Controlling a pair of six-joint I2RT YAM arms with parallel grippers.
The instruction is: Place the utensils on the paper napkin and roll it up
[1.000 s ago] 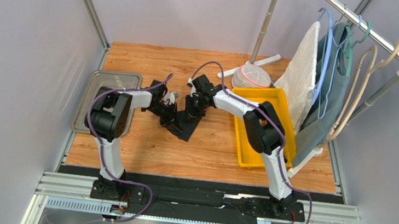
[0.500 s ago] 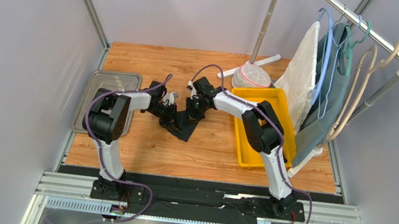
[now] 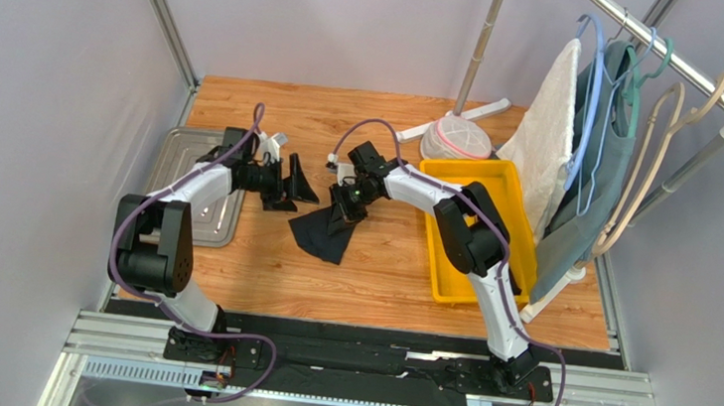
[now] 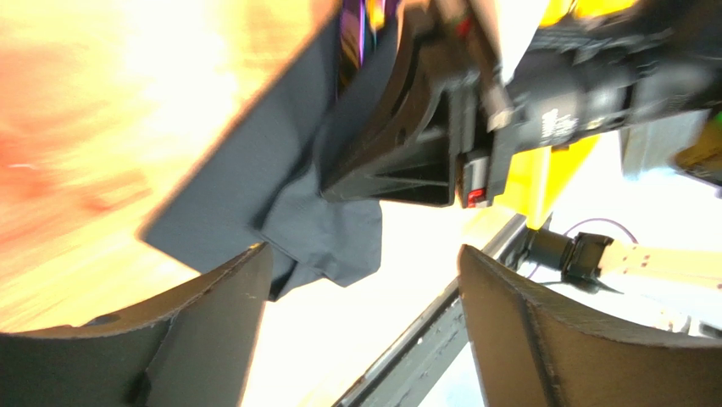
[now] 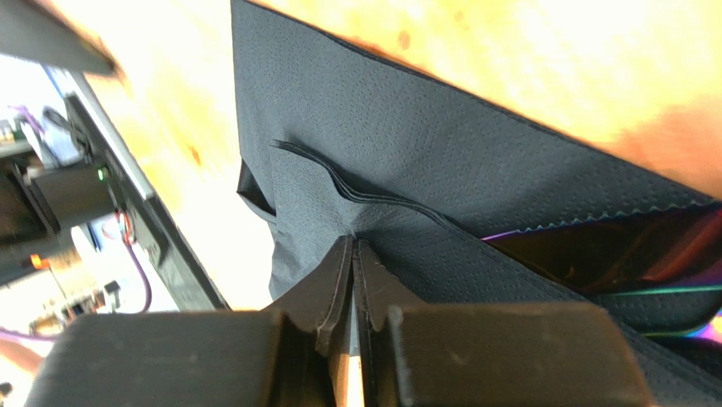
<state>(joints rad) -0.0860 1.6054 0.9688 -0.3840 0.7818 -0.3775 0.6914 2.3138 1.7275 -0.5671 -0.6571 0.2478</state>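
Note:
The black paper napkin [image 3: 321, 233] lies crumpled and partly folded on the wooden table. My right gripper [image 3: 343, 211] is shut on a raised fold of it, and in the right wrist view the jaws [image 5: 353, 243] pinch the napkin [image 5: 407, 144] at their tips. An iridescent purple utensil head [image 5: 631, 254] shows under the napkin's edge, and purple utensils [image 4: 356, 34] peek out above the napkin [image 4: 246, 186] in the left wrist view. My left gripper [image 3: 293, 186] is open, empty, and just left of the napkin; its open jaws [image 4: 364, 280] frame the napkin's corner.
A grey metal tray [image 3: 181, 151] lies at the left, behind the left arm. A yellow bin [image 3: 498, 176] stands to the right of the napkin. Behind it are a white mesh bundle [image 3: 457, 137] and a clothes rack [image 3: 640, 50] with hangers and a white towel [image 3: 547, 141].
My left gripper has opened, let go of the napkin and drawn back left toward the tray. My right gripper has closed tighter on the napkin and shifted slightly nearer.

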